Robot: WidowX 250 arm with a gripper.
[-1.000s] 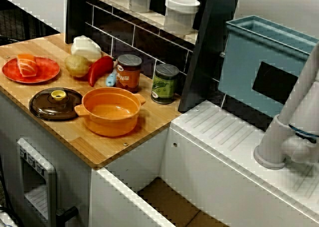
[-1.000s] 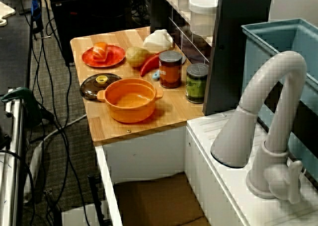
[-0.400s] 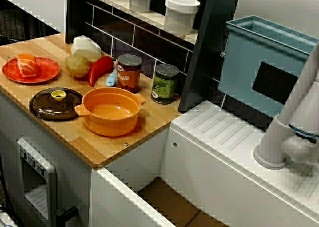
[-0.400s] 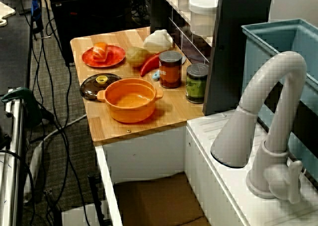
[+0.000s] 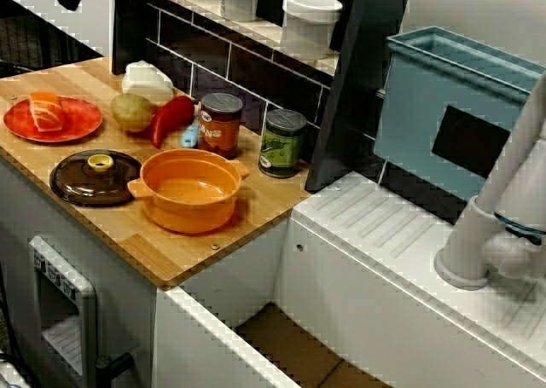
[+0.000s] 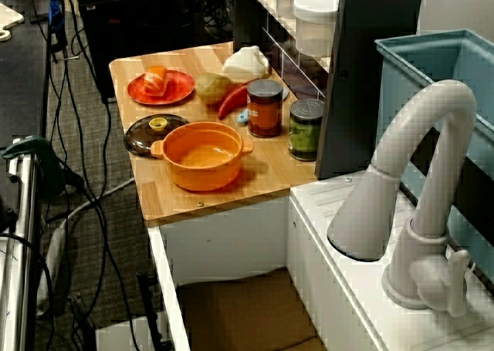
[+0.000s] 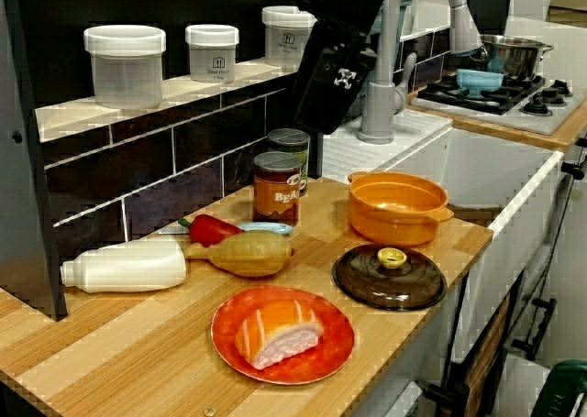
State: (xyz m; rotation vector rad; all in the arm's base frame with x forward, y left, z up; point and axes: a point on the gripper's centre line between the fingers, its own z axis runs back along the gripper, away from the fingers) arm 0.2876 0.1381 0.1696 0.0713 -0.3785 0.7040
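Orange plate [image 7: 326, 330], flat on the wooden counter [image 7: 138, 362], well below the claw [image 7: 321, 105] and, judging by the view from above together with the view along the counter, roughly underneath it. Salmon piece [image 7: 275, 334] near the plate's middle, so level, steady and open to a reach from overhead.

Claw high in the air, touching nothing. Visible only as a dark block with a white mark in the view along the counter and as a dark tip at the top edge in the view from above; absent from the view from the sink side. Fingers not made out, so impossible to tell whether spread apart or pressed together. Nothing seen in its grip.

Below the claw and toward the tiled wall: white bottle [image 7: 124, 266] on its side, with potato [image 7: 243, 252] and red pepper [image 7: 213, 229] just beside it, all lying low as rounded things do. Beyond the claw, toward the sink: brown jar [image 7: 277, 188] and green can [image 7: 292, 147], upright and just beside each other. Below the claw and toward the counter's open edge: brown lid [image 7: 390, 279], knob up, just beside the orange pot [image 7: 396, 206], hence pot uncovered, nothing inside.
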